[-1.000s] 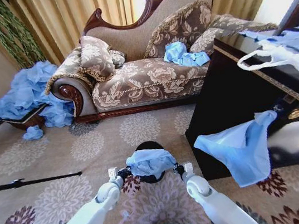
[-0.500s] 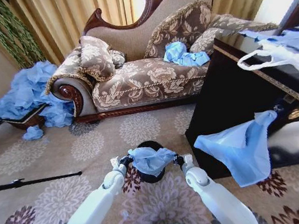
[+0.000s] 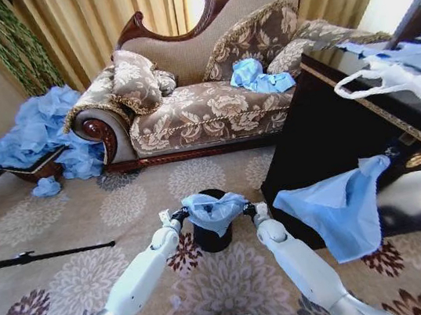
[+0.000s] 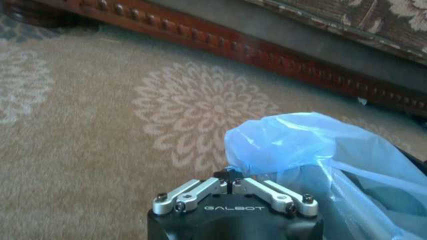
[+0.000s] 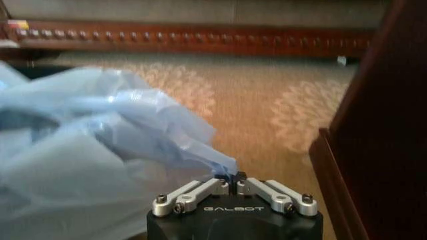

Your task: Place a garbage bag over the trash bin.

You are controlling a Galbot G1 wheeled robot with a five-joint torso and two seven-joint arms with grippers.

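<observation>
Bag (image 3: 213,209) crinkly, pale-blue, translucent

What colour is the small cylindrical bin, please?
Plain black small cylindrical bin, best in the head view.

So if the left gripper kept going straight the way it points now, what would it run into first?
Beyond the garbage bag pinched in the left gripper, the line looks free over carpet until the sofa's carved wooden base rail. Depth is hard to judge, so that is a tentative read.
</observation>
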